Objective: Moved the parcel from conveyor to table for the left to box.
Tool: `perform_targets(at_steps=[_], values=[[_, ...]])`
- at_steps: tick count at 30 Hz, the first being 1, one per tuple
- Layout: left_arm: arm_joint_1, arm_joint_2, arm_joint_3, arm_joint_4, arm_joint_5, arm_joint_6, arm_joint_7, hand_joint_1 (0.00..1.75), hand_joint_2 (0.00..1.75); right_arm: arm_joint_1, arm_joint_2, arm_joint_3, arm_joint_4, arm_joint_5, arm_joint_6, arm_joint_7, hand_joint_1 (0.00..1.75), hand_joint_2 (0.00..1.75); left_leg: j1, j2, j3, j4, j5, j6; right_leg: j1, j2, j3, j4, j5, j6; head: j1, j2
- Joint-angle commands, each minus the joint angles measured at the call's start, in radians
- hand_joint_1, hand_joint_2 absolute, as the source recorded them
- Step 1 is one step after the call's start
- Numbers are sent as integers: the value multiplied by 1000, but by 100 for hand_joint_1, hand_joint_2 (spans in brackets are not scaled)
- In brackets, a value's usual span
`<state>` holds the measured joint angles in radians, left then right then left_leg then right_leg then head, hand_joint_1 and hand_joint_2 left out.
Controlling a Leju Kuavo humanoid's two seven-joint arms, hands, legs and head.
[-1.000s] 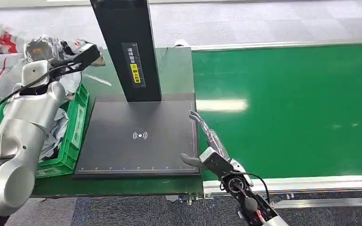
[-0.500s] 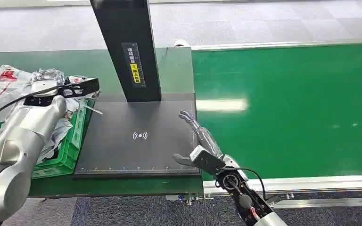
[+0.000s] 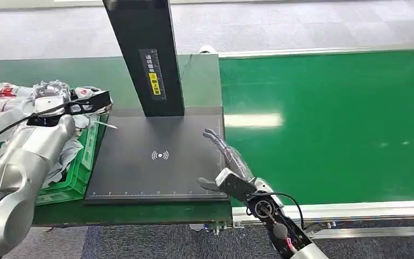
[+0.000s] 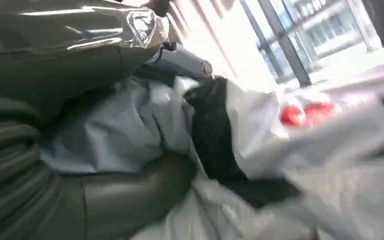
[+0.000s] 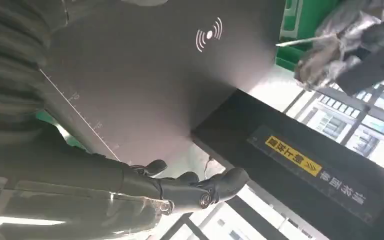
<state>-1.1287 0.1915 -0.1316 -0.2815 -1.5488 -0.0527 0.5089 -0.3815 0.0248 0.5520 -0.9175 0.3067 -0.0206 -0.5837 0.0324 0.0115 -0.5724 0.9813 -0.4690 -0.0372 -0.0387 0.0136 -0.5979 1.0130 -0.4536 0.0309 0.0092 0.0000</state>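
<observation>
A crumpled grey-white plastic parcel (image 3: 11, 100) with red print hangs low over the green crate (image 3: 83, 156) at the table's left. My left hand (image 3: 81, 105) holds it. The left wrist view shows the parcel (image 4: 130, 125) lying between the thumb and the dark fingers (image 4: 130, 190). My right hand (image 3: 232, 167) is open with its fingers stretched out. It hovers over the right edge of the black scanner pad (image 3: 156, 156) and holds nothing. In the right wrist view, the right hand (image 5: 180, 187) is above the pad, and a silvery parcel (image 5: 330, 50) is at the crate.
A black post (image 3: 145, 54) with a yellow label rises from the back of the pad. The green conveyor belt (image 3: 329, 124) runs to the right, with a metal rail (image 3: 356, 208) along its near edge. More bags lie in the crate.
My left arm has come down with the parcel from high above the crate to just over it. My right hand has drifted slightly left along the pad's edge.
</observation>
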Motion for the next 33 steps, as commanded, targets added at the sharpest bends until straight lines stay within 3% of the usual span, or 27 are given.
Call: perform_targets(at_steps=[1, 6, 7, 8, 9, 14, 18, 22, 25, 27, 30, 33], values=[[48, 51, 65, 2, 33, 625, -152, 0, 175, 41, -21, -7, -40, 17, 7, 10, 0, 175, 0, -1, 2, -1, 0, 3, 1, -1, 2, -2, 0, -3, 0, 0], [48, 53, 66, 4, 34, 627, -154, 0, 175, 42, -21, -7, -40, 18, 7, 10, 0, 175, 0, -1, 1, -1, 0, 2, 0, -1, 1, -1, 0, -2, 0, 0], [75, 58, 80, -60, 48, 751, -212, 0, 175, 37, -20, -2, -35, 22, 4, 7, 0, 175, 0, -1, 2, -1, 0, 3, 1, -1, 2, -1, 0, -3, 0, 0], [108, 66, 99, -147, 62, 751, -250, 0, 175, 36, -18, -1, -31, 21, 2, 6, 0, 175, 0, -1, 1, 0, 0, 2, 1, -1, 1, -1, 0, -3, 0, 0], [146, 67, 142, -241, 86, 751, -297, 0, 0, 34, -16, 1, -25, 20, -3, 5, 0, 175, 0, -1, 2, -1, 0, 3, 1, -1, 2, -2, 0, -4, 0, 0], [244, 16, 338, -501, 21, 751, -472, 0, 0, 27, -21, 18, 10, 3, -24, -15, 0, 175, 0, -1, 2, -1, -1, 4, 1, -2, 2, -2, 0, -4, 0, 0], [257, -15, 416, -574, 21, 751, -537, 0, 0, 25, -16, 22, 15, -3, -31, -22, 0, 175, 1, -1, 2, -1, 0, 3, 2, -2, 2, -2, 0, -4, 0, 0], [231, -85, 587, -577, 44, 751, -648, 0, 0, 18, -19, 28, 22, -5, -36, -20, 0, 175, 1, -3, 3, -2, 0, 5, 3, -4, 4, -4, 0, -6, 0, 0], [225, -94, 605, -578, 42, 751, -656, 0, 0, 16, -21, 28, 24, -6, -35, -20, 0, 175, 1, -1, 0, 0, 0, 2, 1, -1, 0, -1, 0, -2, 0, 0], [196, -156, 786, -592, 107, 751, -818, 0, 0, 13, -21, 29, 29, -9, -34, -22, 0, 175, 0, -1, 0, 0, 0, 3, 1, -1, 1, -1, 0, -3, 0, 0], [98, -264, 1149, -550, 195, 751, -1207, 0, 0, 4, -20, 31, 46, -13, -35, -32, 0, 175, 1, -3, 0, 0, 0, 3, 2, -3, 1, -1, 0, -3, 0, 0], [151, -267, 871, -473, 597, 751, -1207, 0, 0, 3, -23, 23, 51, -20, -47, -46, 0, 175, 0, -3, 0, 0, 0, 2, 0, -3, 1, -1, 0, -2, 0, 0]])
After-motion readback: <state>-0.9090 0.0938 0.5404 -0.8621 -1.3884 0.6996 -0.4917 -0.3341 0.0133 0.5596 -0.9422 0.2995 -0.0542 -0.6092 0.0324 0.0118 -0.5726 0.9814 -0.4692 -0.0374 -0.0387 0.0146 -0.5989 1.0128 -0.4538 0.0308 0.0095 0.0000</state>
